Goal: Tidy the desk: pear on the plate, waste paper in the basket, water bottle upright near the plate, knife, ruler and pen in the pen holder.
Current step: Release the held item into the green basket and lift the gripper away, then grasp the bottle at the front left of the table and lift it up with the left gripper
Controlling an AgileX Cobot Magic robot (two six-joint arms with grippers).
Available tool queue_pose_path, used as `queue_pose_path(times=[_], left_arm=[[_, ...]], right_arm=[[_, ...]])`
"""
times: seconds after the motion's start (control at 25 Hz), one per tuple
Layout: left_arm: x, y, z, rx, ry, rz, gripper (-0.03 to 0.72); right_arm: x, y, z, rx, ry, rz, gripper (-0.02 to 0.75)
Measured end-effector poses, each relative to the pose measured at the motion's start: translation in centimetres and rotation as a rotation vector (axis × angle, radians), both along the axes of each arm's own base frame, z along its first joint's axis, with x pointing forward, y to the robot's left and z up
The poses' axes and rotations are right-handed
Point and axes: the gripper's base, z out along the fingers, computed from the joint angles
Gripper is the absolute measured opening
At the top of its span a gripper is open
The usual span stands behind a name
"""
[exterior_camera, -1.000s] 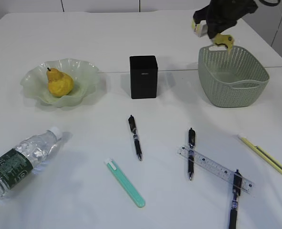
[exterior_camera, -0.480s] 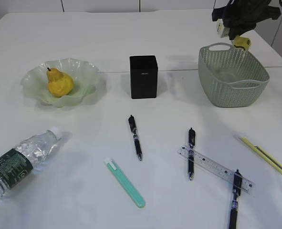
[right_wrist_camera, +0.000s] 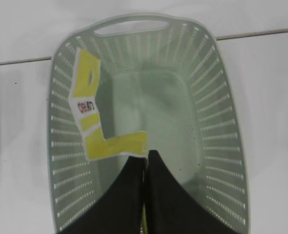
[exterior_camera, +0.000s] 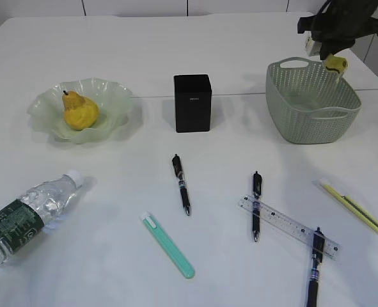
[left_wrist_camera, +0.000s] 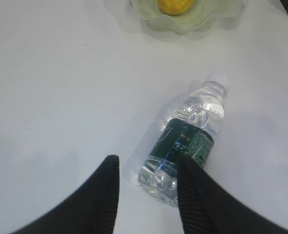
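The small clear plastic water bottle (exterior_camera: 29, 212) with a white cap and dark green label lies on its side near the front left corner of the large white desk (exterior_camera: 131, 57). Its long side runs at a slant, and its cap points up toward the pale green wavy glass plate (exterior_camera: 109, 96), which holds the yellow lumpy pear (exterior_camera: 80, 110).

The left gripper (left_wrist_camera: 147, 170) hangs over the bottle's bottom end with its two black fingers partly apart. One finger seems to lie over the bottle's base, but I cannot tell if it touches.

The right gripper (exterior_camera: 323, 51) is up high over the back rim of the sage-green oval plastic basket (exterior_camera: 310, 121). Its fingers (right_wrist_camera: 131, 195) are pressed tight together on a folded piece of yellow and white waste paper (right_wrist_camera: 92, 117), which hangs above the basket.
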Motion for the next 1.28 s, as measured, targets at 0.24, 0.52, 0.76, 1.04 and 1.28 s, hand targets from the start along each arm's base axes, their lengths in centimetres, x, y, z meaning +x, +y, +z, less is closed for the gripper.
queue_pose_path(times=[0.24,0.52,0.76,1.04,1.28], left_arm=[[0.0,0.0,0.0,0.000,0.000,0.000,0.275],[0.0,0.0,0.0,0.000,0.000,0.000,0.275],[0.0,0.0,0.0,0.000,0.000,0.000,0.275],[0.1,0.0,0.1,-0.001,-0.018,0.000,0.275],[0.1,0.0,0.2,-0.001,-0.022,-0.001,0.275]], right_arm=[[0.4,-0.1,-1.4,0.017,0.025,-0.003,0.015],[0.9,0.0,-2.9,0.030,0.042,-0.002,0.080],[1.1,0.2,-2.8,0.067,0.015,-0.023,0.379],[0.8,0.3,-2.9,0.085,0.050,-0.034,0.465],[0.4,0.4,-0.8,0.091,0.013,-0.031,0.465]])
